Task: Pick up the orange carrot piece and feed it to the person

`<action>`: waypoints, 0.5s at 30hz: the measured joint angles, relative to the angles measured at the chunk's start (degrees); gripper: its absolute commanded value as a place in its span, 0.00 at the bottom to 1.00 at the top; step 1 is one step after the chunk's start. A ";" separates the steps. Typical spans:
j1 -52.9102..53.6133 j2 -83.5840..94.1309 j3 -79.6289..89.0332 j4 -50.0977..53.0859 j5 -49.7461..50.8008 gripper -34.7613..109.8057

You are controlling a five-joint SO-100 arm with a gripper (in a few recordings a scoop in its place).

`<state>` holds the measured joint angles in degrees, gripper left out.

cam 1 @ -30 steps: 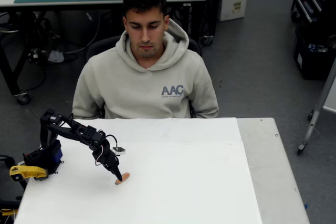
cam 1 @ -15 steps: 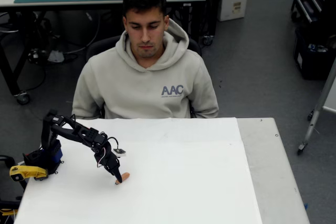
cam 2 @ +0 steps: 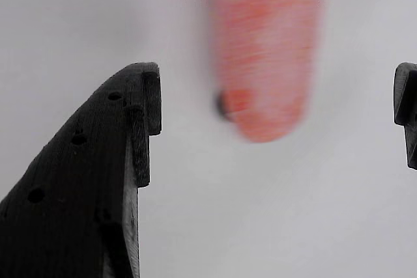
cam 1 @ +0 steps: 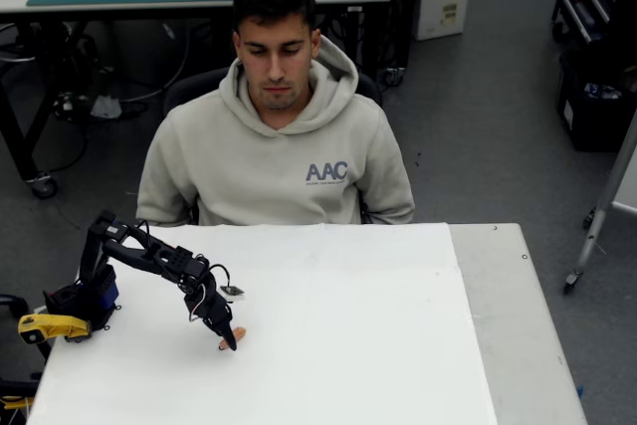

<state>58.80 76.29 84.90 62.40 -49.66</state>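
Pre-grasp step: claw [cam 2: 277, 105] is spread wide, straddling the orange carrot piece [cam 2: 264, 50], which lies flat on the white tabletop [cam 1: 378, 345], untouched by either finger. Next move, I'd say: close on the carrot, lift, then swing toward the person [cam 1: 279, 136] seated behind the far edge.

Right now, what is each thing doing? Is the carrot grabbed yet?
orange carrot piece: lying on the table, not grabbed, between the open fingers.
fingers: open, spread on either side of the carrot.
person: sitting behind the table, looking down.
table: white top, carrot resting on it.
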 measured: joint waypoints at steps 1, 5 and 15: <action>0.00 0.00 -0.53 0.00 0.00 0.45; 0.00 0.00 -2.02 0.00 0.00 0.45; -0.09 -5.71 -2.72 -0.62 0.00 0.45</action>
<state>58.71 70.58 82.18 61.79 -49.66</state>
